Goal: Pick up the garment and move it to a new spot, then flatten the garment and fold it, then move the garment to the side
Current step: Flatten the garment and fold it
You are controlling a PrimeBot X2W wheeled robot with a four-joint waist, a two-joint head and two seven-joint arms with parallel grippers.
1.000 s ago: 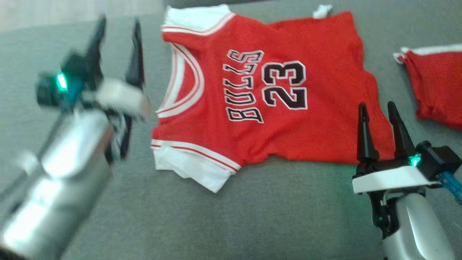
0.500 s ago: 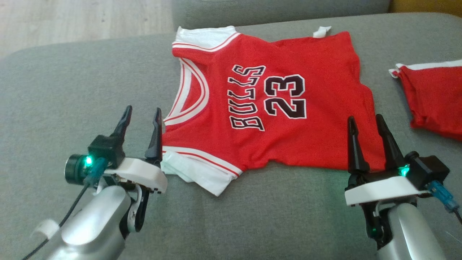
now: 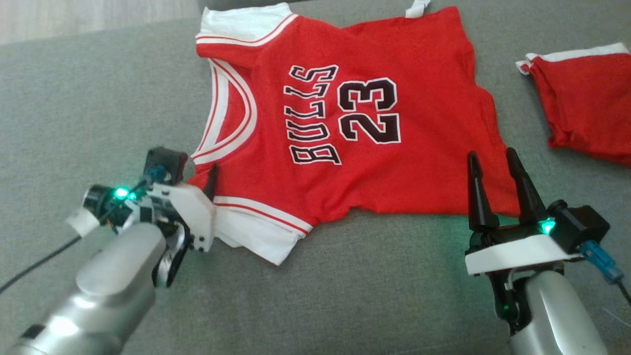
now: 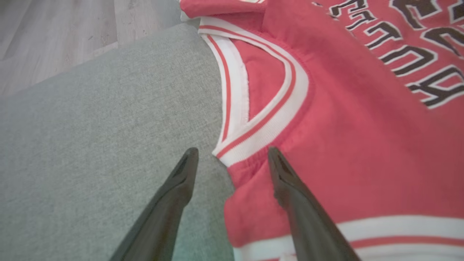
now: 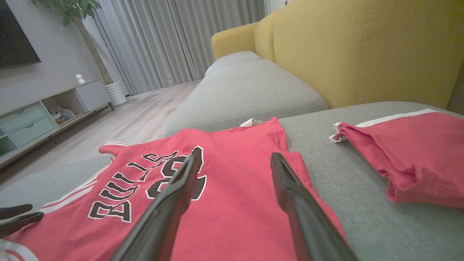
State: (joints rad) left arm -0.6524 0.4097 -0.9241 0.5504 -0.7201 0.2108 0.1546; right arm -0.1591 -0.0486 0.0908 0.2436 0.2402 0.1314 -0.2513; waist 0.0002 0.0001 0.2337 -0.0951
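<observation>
The garment (image 3: pixel 345 158) is a red jersey with white trim, "BULLS" and "23" in black, spread nearly flat on a grey sofa cushion (image 3: pixel 98 98). My left gripper (image 3: pixel 190 172) is open at the near shoulder beside the neckline. In the left wrist view the gripper (image 4: pixel 232 152) straddles the shoulder edge of the jersey (image 4: pixel 362 145). One finger is over the grey cushion, the other over red cloth. My right gripper (image 3: pixel 491 154) stands open at the hem's near corner. In the right wrist view this gripper (image 5: pixel 235 155) hovers above the jersey (image 5: pixel 224 195), holding nothing.
A second red garment with a white band (image 3: pixel 586 108) lies bunched at the right, apart from the jersey. A yellow sofa back (image 5: pixel 362 50) rises behind it. Wood floor (image 3: pixel 74 19) lies beyond the cushion's far edge. A low cabinet (image 5: pixel 36 116) stands by the wall.
My left gripper has come down from the far left to the jersey's near shoulder. The head view has shifted. The right gripper has barely moved.
</observation>
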